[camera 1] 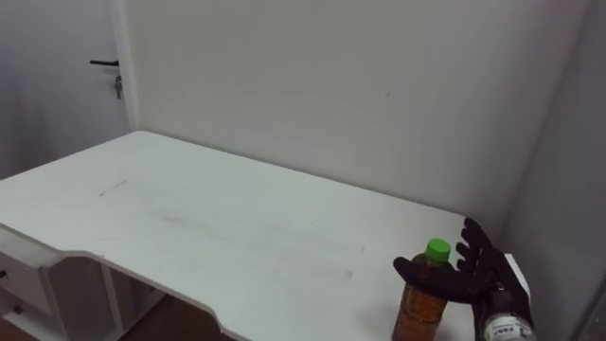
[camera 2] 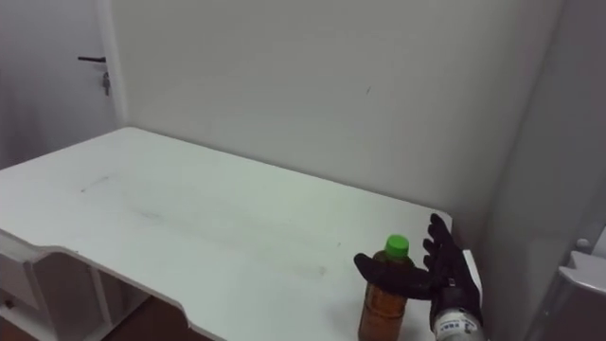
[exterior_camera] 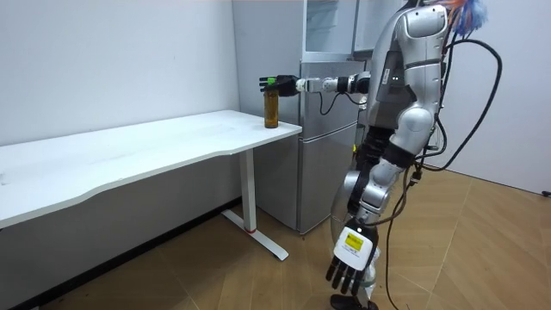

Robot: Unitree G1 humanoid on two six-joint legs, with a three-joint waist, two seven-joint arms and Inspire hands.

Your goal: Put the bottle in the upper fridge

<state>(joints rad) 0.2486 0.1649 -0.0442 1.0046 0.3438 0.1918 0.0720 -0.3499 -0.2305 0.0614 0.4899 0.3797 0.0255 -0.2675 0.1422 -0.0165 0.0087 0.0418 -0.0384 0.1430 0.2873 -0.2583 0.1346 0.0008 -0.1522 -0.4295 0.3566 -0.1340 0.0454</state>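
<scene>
A bottle (camera 1: 419, 308) of brown drink with a green cap stands upright near the right corner of the white table (camera 1: 189, 218). My right hand (camera 1: 485, 275) is against its neck from the right. The fingers are straight and spread behind the cap, and the thumb reaches across the front of the neck. In the room view the right arm stretches out level to the bottle (exterior_camera: 271, 110), right hand (exterior_camera: 281, 83) at its top. My left hand (exterior_camera: 349, 269) hangs low at my side, fingers relaxed and empty. The grey fridge (exterior_camera: 331, 138) stands beside the table's end, just to my right.
A white wall runs close behind the table. A door with a dark handle (camera 1: 104, 63) is at the far left. White drawers (camera 1: 19, 284) sit under the table's left end. The upper fridge compartment (exterior_camera: 331, 26) rises above the lower one.
</scene>
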